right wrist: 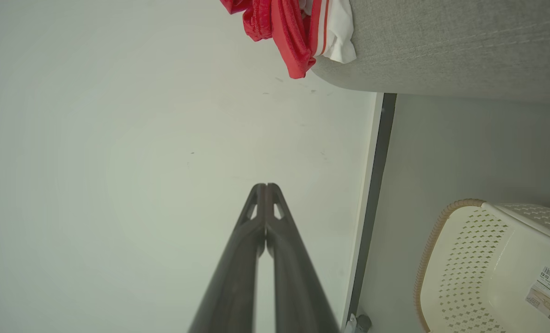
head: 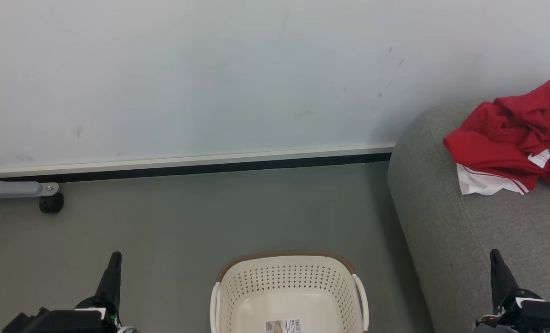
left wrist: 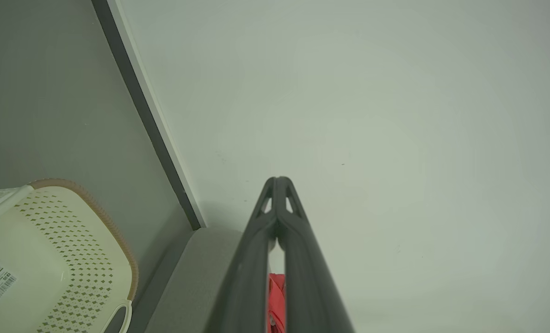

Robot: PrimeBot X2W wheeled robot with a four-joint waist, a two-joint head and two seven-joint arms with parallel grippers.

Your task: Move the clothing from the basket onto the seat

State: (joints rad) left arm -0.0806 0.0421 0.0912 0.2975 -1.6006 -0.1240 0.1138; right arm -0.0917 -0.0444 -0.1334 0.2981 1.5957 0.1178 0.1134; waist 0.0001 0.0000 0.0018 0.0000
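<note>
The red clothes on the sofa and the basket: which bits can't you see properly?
Head view: the clothing on the seat runs off the right edge and lies bunched, so the number of pieces is unclear.
Head view: the basket is cut by the bottom edge; its sticker is too small to read.
Left wrist view: the left pincer hides most of the clothing.

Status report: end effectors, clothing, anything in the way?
Left end effector shut, empty; right end effector shut, empty. Clothing heaped on seat. Basket bare, no obstruction seen.
</note>
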